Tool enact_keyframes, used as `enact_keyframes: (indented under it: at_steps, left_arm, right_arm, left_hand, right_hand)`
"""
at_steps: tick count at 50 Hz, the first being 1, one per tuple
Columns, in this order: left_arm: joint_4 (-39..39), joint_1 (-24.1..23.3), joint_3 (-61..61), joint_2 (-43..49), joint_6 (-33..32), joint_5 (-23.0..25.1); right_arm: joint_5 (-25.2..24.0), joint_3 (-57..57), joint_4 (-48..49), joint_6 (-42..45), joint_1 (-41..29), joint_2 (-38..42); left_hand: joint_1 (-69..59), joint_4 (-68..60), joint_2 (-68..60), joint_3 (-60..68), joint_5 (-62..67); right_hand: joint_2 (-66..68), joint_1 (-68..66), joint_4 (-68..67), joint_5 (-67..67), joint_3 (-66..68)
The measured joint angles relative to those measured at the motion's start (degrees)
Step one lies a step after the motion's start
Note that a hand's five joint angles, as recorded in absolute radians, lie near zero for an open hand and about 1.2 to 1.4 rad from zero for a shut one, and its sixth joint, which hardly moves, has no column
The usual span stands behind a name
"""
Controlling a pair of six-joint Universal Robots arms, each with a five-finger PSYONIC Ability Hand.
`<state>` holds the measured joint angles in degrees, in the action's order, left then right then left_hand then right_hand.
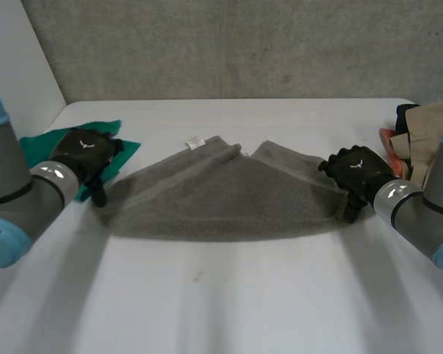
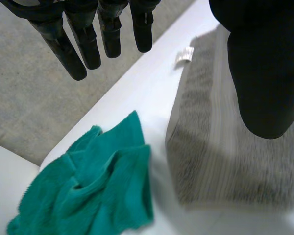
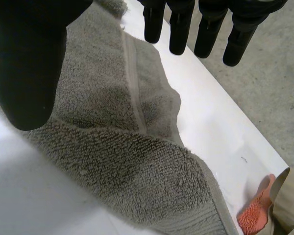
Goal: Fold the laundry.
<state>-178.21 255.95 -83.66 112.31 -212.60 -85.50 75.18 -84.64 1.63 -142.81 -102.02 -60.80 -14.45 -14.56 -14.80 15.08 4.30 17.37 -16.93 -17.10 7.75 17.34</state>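
White table (image 1: 221, 295), left to right: green cloth (image 1: 33, 147) at the far left. Left hand (image 1: 85, 151) at the left end of the grey towel (image 1: 221, 192), which lies partly folded mid-table; fingers straight, holding nothing. Right hand (image 1: 354, 171) at the towel's right end, fingers straight and empty; beige garment (image 1: 428, 129) beyond it.

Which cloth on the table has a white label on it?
The grey towel spread in the middle, label at its far edge; the green cloth shows none.

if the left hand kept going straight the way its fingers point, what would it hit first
Probably the crumpled green cloth, which lies just beyond the straight fingertips of the left hand. Depth is unclear, so it might touch the bare white table beside the grey terry towel first.
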Motion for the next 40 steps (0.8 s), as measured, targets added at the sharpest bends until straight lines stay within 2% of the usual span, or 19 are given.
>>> enact_keyframes:
  at_steps: [7, 12, 16, 17, 19, 26, 27, 28, 31, 32, 33, 35, 40]
  left_arm:
    - [2.17, 5.29, -2.73, 0.43, -12.76, 5.84]
    - [1.47, 7.3, -3.96, 2.85, -17.67, 10.41]
    - [-0.6, 7.83, -4.21, 5.35, -19.45, 12.91]
    - [-2.05, 7.81, -4.16, 6.63, -19.93, 13.48]
    - [-4.07, 7.65, -4.04, 8.25, -20.57, 13.87]
    - [-10.98, 6.38, -3.68, 13.4, -24.56, 14.12]
    - [-11.51, 6.21, -3.66, 13.87, -25.13, 14.1]
    - [-11.81, 6.1, -3.62, 14.12, -25.45, 14.11]
    - [-12.63, 5.65, -3.34, 15.08, -26.55, 14.25]
    - [-12.69, 5.53, -3.23, 15.22, -26.6, 14.38]
    - [-12.68, 5.39, -3.1, 15.27, -26.51, 14.56]
    - [-12.55, 5.15, -2.96, 15.07, -26.13, 14.81]
    - [-10.99, 4.27, -3.41, 10.67, -22.7, 14.51]
  right_arm:
    - [0.44, -1.28, 1.98, 3.92, 0.41, 2.7]
    - [0.78, -2.12, 4.97, 6.2, 0.82, 4.62]
    - [1.11, -2.63, 8.45, 7.29, 1.16, 5.66]
    - [1.23, -2.83, 10.06, 7.52, 1.28, 5.87]
    - [1.31, -3.26, 12.34, 7.66, 1.37, 5.94]
    - [1.03, -6.13, 18.27, 7.05, 1.29, 3.87]
    - [0.99, -6.52, 18.72, 6.89, 1.27, 3.44]
    - [0.98, -6.72, 18.92, 6.79, 1.26, 3.21]
    - [1.0, -7.57, 19.54, 6.17, 1.22, 2.17]
    - [1.04, -7.74, 19.54, 5.98, 1.22, 1.91]
    - [1.09, -7.83, 19.45, 5.81, 1.22, 1.69]
    - [1.16, -7.89, 19.19, 5.62, 1.23, 1.39]
    - [1.42, -7.52, 16.6, 4.93, 1.67, -1.59]
  left_hand:
    - [0.0, 0.0, 0.0, 0.0, 0.0]
    - [0.0, 0.0, 0.0, 0.0, -0.01]
    - [0.0, 0.0, 0.0, 0.0, 0.0]
    - [0.0, 0.0, 0.0, 0.0, 0.0]
    - [0.0, 0.0, 0.0, 0.0, 0.0]
    - [-3.73, -3.55, -3.07, 2.74, 3.89]
    - [-10.07, -9.31, -8.76, 8.5, 9.59]
    - [-10.56, -9.71, -9.42, 8.91, 10.01]
    - [-36.14, -33.33, -33.08, 32.6, 33.2]
    - [-39.66, -36.96, -37.68, 36.18, 36.75]
    - [-48.35, -46.42, -46.81, 45.53, 46.17]
    - [-51.56, -52.23, -52.08, 51.34, 51.77]
    - [-51.56, -53.78, -53.5, 52.65, 52.73]
  right_hand:
    - [2.53, -3.84, -3.43, 3.83, 3.67]
    - [7.54, -8.61, -8.34, 8.08, 7.88]
    - [20.52, -20.95, -20.5, 20.04, 20.32]
    - [34.8, -34.89, -34.21, 32.57, 34.15]
    - [47.42, -46.43, -46.57, 45.6, 46.67]
    - [50.0, -46.78, -51.19, 47.91, 50.32]
    - [50.0, -46.78, -51.24, 47.91, 50.33]
    - [50.0, -46.78, -51.24, 47.91, 50.32]
    - [50.0, -46.78, -51.25, 47.91, 50.32]
    - [50.0, -46.78, -51.25, 47.91, 50.32]
    - [50.0, -46.78, -51.25, 47.91, 50.33]
    - [50.0, -46.78, -51.25, 47.91, 50.32]
    - [50.0, -46.78, -51.31, 47.91, 50.32]
